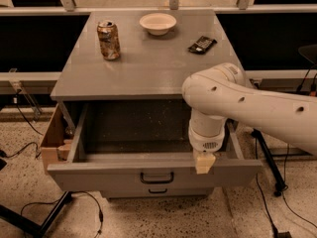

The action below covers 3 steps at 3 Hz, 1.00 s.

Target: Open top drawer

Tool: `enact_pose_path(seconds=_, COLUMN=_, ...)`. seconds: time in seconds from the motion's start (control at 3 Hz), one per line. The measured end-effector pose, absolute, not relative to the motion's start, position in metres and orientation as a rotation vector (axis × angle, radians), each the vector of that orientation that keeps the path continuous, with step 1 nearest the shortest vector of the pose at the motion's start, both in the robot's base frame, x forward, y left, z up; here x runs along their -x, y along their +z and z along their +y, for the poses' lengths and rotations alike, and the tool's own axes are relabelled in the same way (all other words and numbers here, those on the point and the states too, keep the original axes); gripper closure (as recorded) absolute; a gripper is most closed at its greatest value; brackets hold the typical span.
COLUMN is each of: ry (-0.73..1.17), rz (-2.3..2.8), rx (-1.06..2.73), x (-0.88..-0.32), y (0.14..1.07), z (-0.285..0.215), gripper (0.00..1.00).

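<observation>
The top drawer (pixel 99 175) is pulled far out of the grey cabinet. Its deep grey inside (pixel 133 128) is speckled with crumbs and its black loop handle (pixel 156 177) sits at the centre of the front. A second drawer's handle (pixel 157 191) shows just below it. My gripper (pixel 205 162) hangs from the white arm (pixel 247 103) at the front rim of the top drawer, right of the handle, its cream tip against the front panel's upper edge.
On the cabinet top (pixel 148 68) stand a drink can (pixel 108 39), a white bowl (pixel 157 23) and a dark flat object (pixel 202 44). A wooden box (pixel 52 143) sits at the cabinet's left. Cables and a black stand (pixel 270 162) lie on the speckled floor.
</observation>
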<state>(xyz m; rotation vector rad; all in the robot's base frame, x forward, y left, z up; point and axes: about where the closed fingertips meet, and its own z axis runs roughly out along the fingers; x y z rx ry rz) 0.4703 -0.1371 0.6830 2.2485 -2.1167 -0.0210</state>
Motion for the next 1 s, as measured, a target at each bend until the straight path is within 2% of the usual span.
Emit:
enact_pose_path(seconds=0.67, ry=-0.02, rz=-2.116, rx=-2.248, x=-0.4698, y=0.6875, z=-0.1373, gripper=0.16)
enact_pose_path(seconds=1.0, ry=-0.02, rz=-2.115, rx=-2.248, x=-0.4692, y=0.6873, z=-0.1376, gripper=0.0)
